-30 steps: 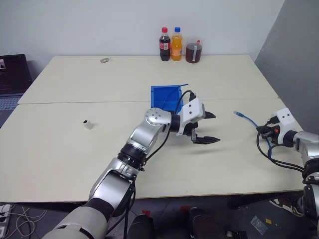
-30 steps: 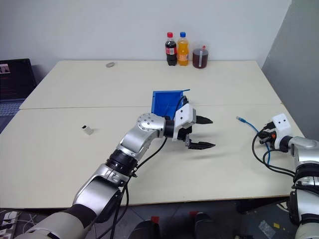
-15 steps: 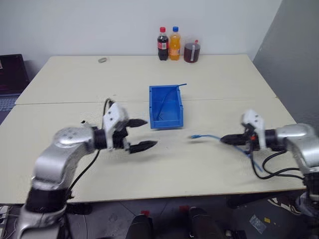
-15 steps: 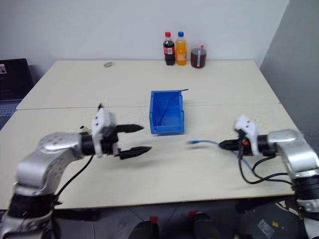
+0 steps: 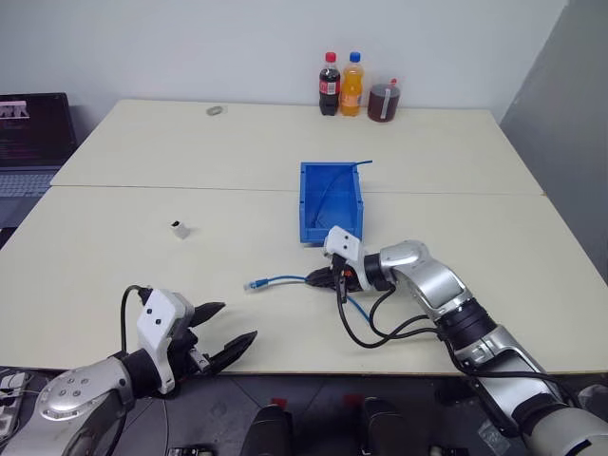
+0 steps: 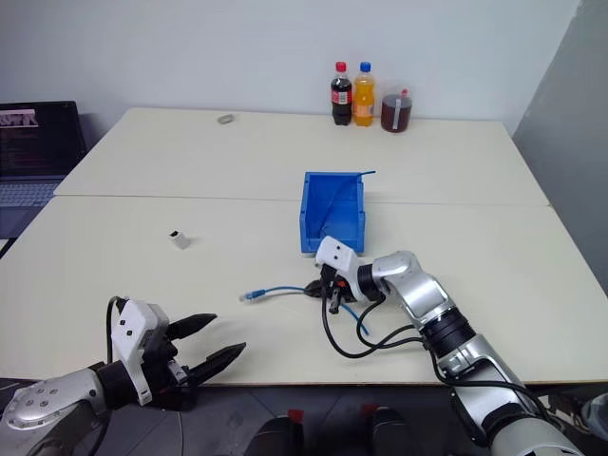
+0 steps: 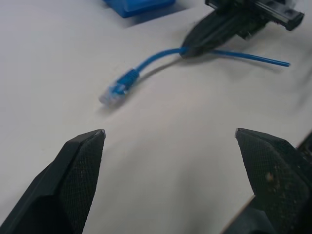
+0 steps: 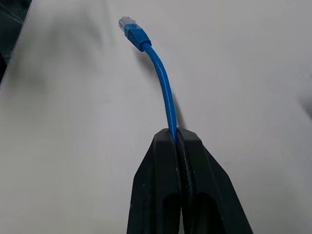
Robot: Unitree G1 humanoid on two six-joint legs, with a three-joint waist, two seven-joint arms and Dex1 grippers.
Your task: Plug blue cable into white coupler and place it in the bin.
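The blue cable (image 5: 283,279) lies on the table in front of the bin (image 5: 305,199), its clear plug (image 5: 253,285) pointing left. My right gripper (image 5: 318,281) is shut on the cable a short way behind the plug, as the right wrist view shows (image 8: 175,134). The rest of the cable trails back under that arm. The white coupler (image 5: 179,229) stands alone on the left part of the table. Low at the near-left table edge, my left gripper (image 5: 237,323) hangs wide open and empty, with the plug (image 7: 113,92) ahead of its fingertips.
A thin darker blue cable (image 5: 332,185) lies inside the bin. Two bottles (image 5: 330,84) and a jar of dark liquid (image 5: 384,101) stand at the table's far edge, with a small round object (image 5: 217,110) to their left. A laptop (image 5: 33,123) sits off the far left.
My right gripper has carried the blue cable leftward to just in front of the bin. My left arm has drawn back and down to the near-left table edge, still open.
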